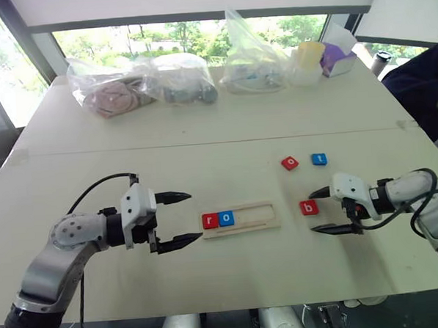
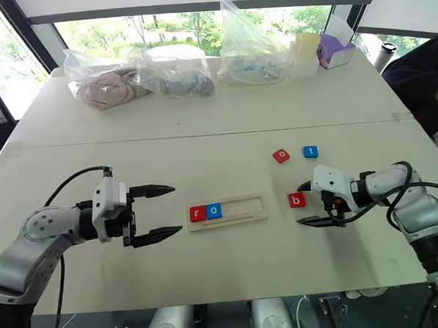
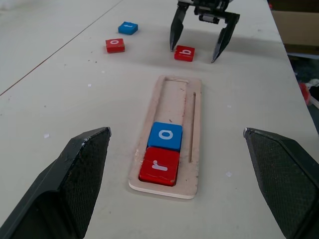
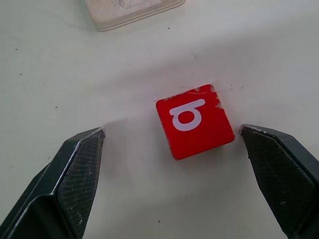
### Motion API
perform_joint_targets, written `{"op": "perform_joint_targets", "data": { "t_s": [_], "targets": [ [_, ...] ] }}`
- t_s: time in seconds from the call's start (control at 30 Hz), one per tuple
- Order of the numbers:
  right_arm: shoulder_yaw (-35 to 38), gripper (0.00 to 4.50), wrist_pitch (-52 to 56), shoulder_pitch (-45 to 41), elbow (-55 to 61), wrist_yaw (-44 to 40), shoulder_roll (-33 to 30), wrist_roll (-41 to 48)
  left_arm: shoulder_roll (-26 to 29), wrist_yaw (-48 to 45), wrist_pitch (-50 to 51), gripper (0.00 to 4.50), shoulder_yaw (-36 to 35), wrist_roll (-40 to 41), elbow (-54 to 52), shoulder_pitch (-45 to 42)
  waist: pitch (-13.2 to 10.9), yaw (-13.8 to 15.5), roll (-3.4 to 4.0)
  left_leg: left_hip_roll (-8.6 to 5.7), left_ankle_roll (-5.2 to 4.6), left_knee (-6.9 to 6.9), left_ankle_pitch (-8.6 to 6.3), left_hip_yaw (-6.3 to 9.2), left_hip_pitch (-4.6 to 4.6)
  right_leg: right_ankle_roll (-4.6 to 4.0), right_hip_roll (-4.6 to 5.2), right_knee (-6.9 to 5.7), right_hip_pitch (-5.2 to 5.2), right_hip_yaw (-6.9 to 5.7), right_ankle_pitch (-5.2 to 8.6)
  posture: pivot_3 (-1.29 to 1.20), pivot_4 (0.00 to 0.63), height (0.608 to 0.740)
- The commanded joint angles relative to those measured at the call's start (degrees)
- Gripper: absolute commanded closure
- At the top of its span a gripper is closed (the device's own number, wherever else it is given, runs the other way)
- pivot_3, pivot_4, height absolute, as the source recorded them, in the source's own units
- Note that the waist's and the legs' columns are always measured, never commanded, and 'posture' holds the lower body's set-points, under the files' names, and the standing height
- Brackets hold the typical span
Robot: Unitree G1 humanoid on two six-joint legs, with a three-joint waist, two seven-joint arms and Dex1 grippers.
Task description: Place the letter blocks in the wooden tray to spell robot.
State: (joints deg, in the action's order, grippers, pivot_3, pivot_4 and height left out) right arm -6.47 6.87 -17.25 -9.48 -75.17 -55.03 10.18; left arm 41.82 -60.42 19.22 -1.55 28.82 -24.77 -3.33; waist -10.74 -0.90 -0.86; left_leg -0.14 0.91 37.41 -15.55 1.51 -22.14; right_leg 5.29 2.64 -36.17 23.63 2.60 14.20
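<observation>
On the pale table the wooden tray lies lengthwise near the middle. Its left end holds two letter blocks side by side and touching: a red r and, at its 3 o'clock, a blue o. The rest of the slot is bare wood.

A red b lies flat on the table at 3 o'clock from the tray, apart from it. At about 1 o'clock from the tray sit a red o and a blue t, near each other but not touching.

The left pincer hovers at 9 o'clock of the tray, fingers spread wide and pointing at its left end, gripping nothing. The right pincer is also wide open and empty; it points toward the red b, with one finger on either side of the block and clear of it.

At 12 o'clock, along the far edge of the table, lie several clear plastic bags and a purple box.
</observation>
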Motion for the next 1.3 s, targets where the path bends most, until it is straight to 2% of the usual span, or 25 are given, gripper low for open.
{"op": "perform_joint_targets", "data": {
  "t_s": [0.03, 0.07, 0.17, 0.3, 0.43, 0.53, 0.7, 0.9, 1.3],
  "targets": [
    [-0.3, 0.04, -1.2, -1.4, -1.2, 0.6, 1.4, -1.1, 0.2, 0.7, -0.7, 0.00, -1.0, 0.1, -1.1, -1.1, 0.0, -0.1, 0.00, 0.00, 0.00, 0.00, 0.00, 0.00, 0.07, -0.01, 0.00, 0.00, -0.06, 0.00, 0.00, 0.00, 0.150, 0.740],
    [-0.4, 0.04, -1.3, -1.5, -1.4, 0.6, 1.7, -1.3, 0.2, 0.8, -0.8, 0.00, -0.9, 0.1, -1.2, -1.0, 0.0, -0.1, 0.00, 0.00, 0.00, -0.01, 0.00, 0.00, 0.13, -0.02, -0.01, 0.00, -0.12, 0.00, 0.01, 0.00, 0.150, 0.740],
    [-0.3, 1.34, -1.6, -1.9, -1.5, 0.9, 2.9, -1.6, 0.3, 1.1, -0.9, 0.00, -0.9, 0.0, -1.4, -0.6, 0.0, -0.1, 0.00, 0.00, 0.00, -0.07, 0.00, -0.01, 0.28, -0.02, -0.01, 0.00, -0.22, 0.02, 0.01, 0.00, 0.150, 0.740],
    [0.2, 3.34, -1.4, -3.0, 1.0, 1.4, 4.3, -1.0, 0.1, 1.4, -1.4, 0.00, -0.9, -0.6, -1.1, -0.6, 0.0, 0.0, 0.00, 0.00, 0.00, -0.07, 0.00, -0.01, 0.29, -0.02, 0.00, 0.00, -0.23, 0.02, 0.01, 0.00, 0.150, 0.740],
    [-0.2, 3.35, -0.7, -5.1, 6.3, 1.7, 5.4, -1.0, 0.0, 1.5, -1.7, 0.00, -0.7, -0.7, -0.7, -0.8, 0.0, 0.0, 0.03, 0.00, 0.00, -0.08, 0.00, -0.01, 0.31, -0.01, 0.00, -0.01, -0.24, 0.02, 0.00, 0.00, 0.150, 0.740],
    [-1.3, 3.35, 3.9, -8.2, 12.2, 1.5, 7.3, 1.0, -0.1, 1.7, -1.8, 0.00, -0.6, -0.8, -0.6, -1.1, 0.0, -0.1, 0.03, 0.01, 0.01, -0.09, 0.00, 0.00, 0.31, 0.00, 0.00, -0.02, -0.22, 0.03, 0.00, 0.00, 0.150, 0.740],
    [-6.0, 3.35, 7.5, -11.1, 17.4, 0.4, 9.9, 0.4, -0.2, 2.0, -2.3, 0.00, -0.7, -0.9, -1.0, -0.3, 0.0, 0.3, 0.03, 0.00, 0.01, -0.12, -0.01, 0.08, 0.27, 0.00, 0.02, -0.01, -0.21, -0.02, 0.00, 0.00, 0.150, 0.740],
    [-12.0, 3.35, 5.2, -12.8, 15.5, 0.5, 11.6, -4.7, 0.0, 2.1, -3.3, 0.00, -1.4, -0.8, -1.8, 1.7, 0.0, 0.2, 0.02, -0.05, 0.01, -0.09, -0.01, 0.05, 0.20, -0.03, 0.12, 0.04, -0.20, -0.04, 0.01, 0.00, 0.150, 0.740],
    [-14.6, 3.35, 7.2, -13.4, 13.8, 1.1, 14.8, -5.7, 0.0, 3.5, -4.1, 0.00, -1.5, -1.3, -3.0, 4.2, 0.0, 0.1, 0.03, -0.02, 0.01, -0.11, -0.01, 0.07, 0.21, -0.03, 0.09, 0.02, -0.18, -0.04, 0.01, 0.00, 0.150, 0.740]
  ]
}}
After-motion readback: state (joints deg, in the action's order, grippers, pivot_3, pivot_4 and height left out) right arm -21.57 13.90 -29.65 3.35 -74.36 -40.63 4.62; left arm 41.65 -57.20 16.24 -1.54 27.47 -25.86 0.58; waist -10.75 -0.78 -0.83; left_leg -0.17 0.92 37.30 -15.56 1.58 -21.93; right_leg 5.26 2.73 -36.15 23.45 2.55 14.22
